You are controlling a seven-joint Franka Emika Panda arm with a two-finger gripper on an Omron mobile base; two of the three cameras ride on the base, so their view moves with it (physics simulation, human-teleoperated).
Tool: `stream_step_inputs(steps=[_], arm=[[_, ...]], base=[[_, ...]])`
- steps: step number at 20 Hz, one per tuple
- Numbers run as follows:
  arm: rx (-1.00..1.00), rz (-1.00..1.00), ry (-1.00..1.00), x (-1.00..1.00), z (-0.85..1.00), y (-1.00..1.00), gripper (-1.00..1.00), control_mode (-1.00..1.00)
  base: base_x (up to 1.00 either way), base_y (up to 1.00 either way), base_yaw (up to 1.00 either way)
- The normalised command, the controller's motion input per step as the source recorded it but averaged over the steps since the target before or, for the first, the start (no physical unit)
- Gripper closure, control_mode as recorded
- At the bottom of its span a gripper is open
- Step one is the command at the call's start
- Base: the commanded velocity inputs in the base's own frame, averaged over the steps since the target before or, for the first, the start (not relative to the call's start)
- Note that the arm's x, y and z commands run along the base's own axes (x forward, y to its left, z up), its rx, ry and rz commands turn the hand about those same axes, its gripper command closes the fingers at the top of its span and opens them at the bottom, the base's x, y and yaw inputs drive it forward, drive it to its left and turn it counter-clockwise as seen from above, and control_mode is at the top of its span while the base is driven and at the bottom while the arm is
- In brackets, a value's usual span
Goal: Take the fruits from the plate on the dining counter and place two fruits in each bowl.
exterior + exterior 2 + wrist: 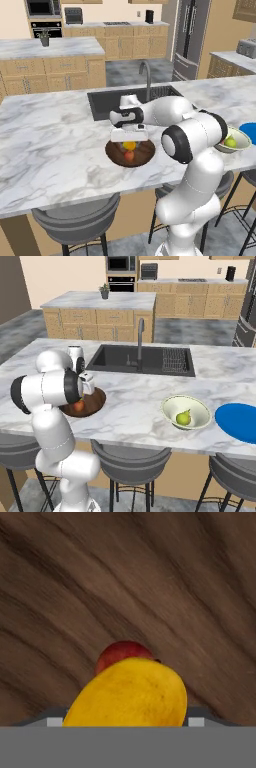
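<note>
Marble bench [60, 150]: hovering hand [129, 141] directly over wood bowl [142, 156], part-open, gripping orange-yellow fruit [127, 694]. Red apple [122, 654] lying just below/behind in bowl; fruit hanging straight above bowl floor. Pear [183, 417] sitting in cream bowl [172, 403].

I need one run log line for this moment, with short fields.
gripper: over wooden bowl, around orange-yellow fruit | wooden bowl: red apple inside | cream bowl: pear inside | blue plate: bare where visible
</note>
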Motion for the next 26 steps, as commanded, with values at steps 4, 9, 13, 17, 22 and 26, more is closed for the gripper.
stream_step_inputs(steps=[4, 9, 13, 17, 22, 26], arm=[[0.00, 0.00, 0.00, -0.07, 0.00, -0.01, -1.00, -1.00], [0.00, 0.00, 0.00, 0.00, 0.01, -0.12, -1.00, -1.00], [0.01, 0.00, 0.00, -0.05, 0.24, -0.26, -1.00, -1.00], [0.04, 0.00, -0.01, -0.12, 0.40, -0.27, -1.00, -1.00], [0.04, 0.00, -0.05, -0.70, 0.55, -0.06, -1.00, -1.00], [0.00, 0.00, 0.00, -0.62, 0.53, 0.00, -1.00, -1.00]], base=[[0.00, 0.00, 0.00], [0.00, 0.00, 0.00], [0.00, 0.00, 0.00], [0.00, 0.00, 0.00], [0.00, 0.00, 0.00], [0.00, 0.00, 0.00]])
